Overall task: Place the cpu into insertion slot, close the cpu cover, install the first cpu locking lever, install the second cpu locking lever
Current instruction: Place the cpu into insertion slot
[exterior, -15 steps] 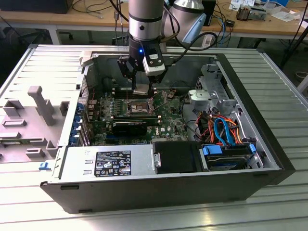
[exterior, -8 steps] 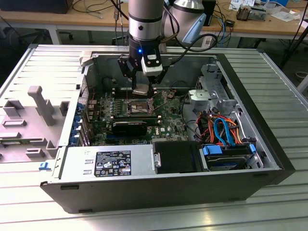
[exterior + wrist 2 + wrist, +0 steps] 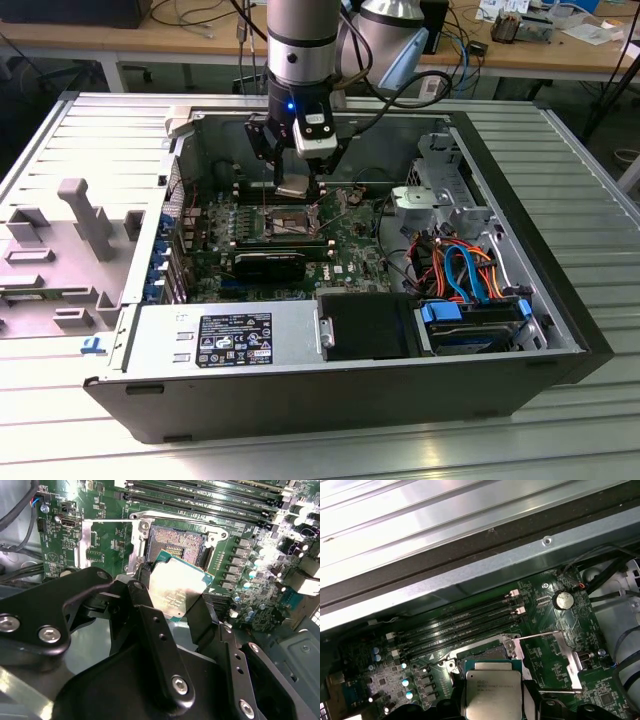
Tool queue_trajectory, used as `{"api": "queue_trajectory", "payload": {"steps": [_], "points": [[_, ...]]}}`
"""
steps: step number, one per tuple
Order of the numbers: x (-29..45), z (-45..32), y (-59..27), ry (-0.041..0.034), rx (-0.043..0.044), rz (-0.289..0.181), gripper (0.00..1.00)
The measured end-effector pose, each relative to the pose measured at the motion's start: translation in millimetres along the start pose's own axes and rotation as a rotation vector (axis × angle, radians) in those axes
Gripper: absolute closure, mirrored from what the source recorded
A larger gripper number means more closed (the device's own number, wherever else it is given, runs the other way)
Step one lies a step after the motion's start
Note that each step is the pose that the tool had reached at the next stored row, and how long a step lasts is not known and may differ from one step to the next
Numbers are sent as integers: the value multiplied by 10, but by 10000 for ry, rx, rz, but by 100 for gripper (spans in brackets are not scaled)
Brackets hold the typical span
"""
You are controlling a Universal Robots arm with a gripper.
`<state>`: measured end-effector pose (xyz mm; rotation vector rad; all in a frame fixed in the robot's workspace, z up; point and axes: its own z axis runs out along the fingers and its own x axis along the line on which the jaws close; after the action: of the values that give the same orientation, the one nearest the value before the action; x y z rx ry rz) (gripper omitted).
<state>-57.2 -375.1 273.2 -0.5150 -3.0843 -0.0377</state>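
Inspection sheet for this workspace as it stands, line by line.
Surface: ribbed metal table carrying the open computer case.
Job's things: cpu held just over the insertion slot, not seated; the slot is bare; cpu cover swung open beside it.
Clutter: grey plastic fixture on the table at the exterior view's left.
Grippers: claw shut on the cpu's edges.
Cables: orange and blue cables bundled inside the case at the exterior view's right.
Surroundings: wooden bench behind, with loose wires on it.
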Motion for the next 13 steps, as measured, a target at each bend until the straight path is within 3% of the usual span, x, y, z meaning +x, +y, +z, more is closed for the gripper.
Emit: {"api": "queue_trajectory", "payload": {"steps": [13], "points": [[0, 14, 0, -7, -6, 324, 46]]}}
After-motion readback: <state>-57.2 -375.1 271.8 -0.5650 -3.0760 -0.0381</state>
